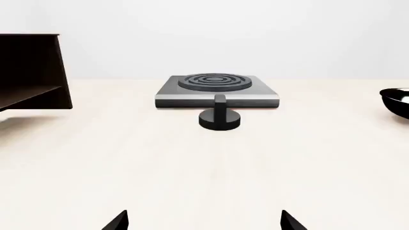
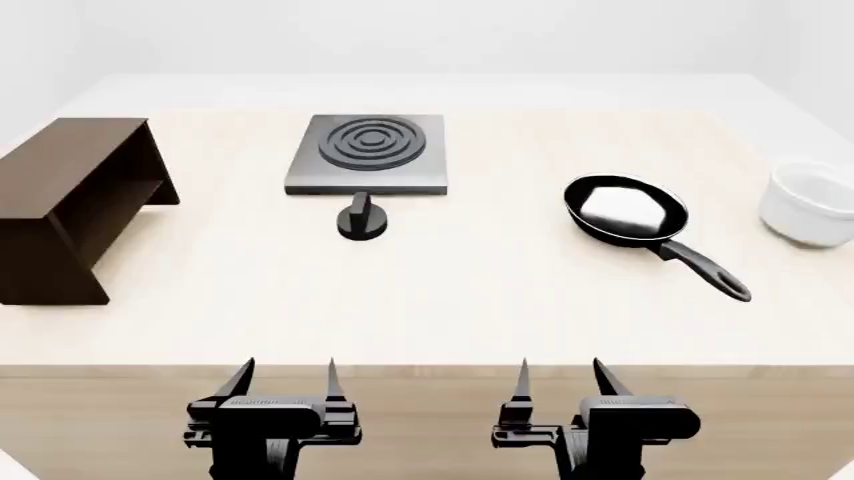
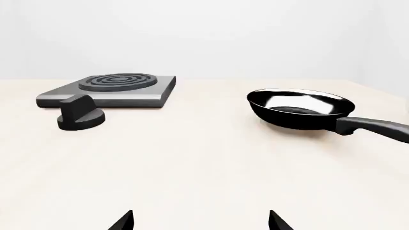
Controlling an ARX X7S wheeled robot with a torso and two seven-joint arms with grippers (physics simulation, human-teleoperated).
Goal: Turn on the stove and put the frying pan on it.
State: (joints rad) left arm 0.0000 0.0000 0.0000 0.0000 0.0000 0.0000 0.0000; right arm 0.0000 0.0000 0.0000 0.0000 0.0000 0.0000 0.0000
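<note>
**Both pincers open, stove and pan untouched**

Your left pincer (image 2: 283, 378) and right pincer (image 2: 561, 377) both hang at the near edge of the tabletop (image 2: 481, 300), jaws spread, holding nothing. Beyond them you have one stove (image 2: 368, 152), a flat dark-grey slab with raised concentric rings, with its one round black knob (image 2: 362, 221) just in front, ridge upright. One frying pan (image 2: 625, 212) sits apart to the stove's right, black with a glossy pale inside, handle pointing toward the near right. One white bowl (image 2: 809, 204) stands far right; one dark brown shelf (image 2: 67, 200) far left.
</note>
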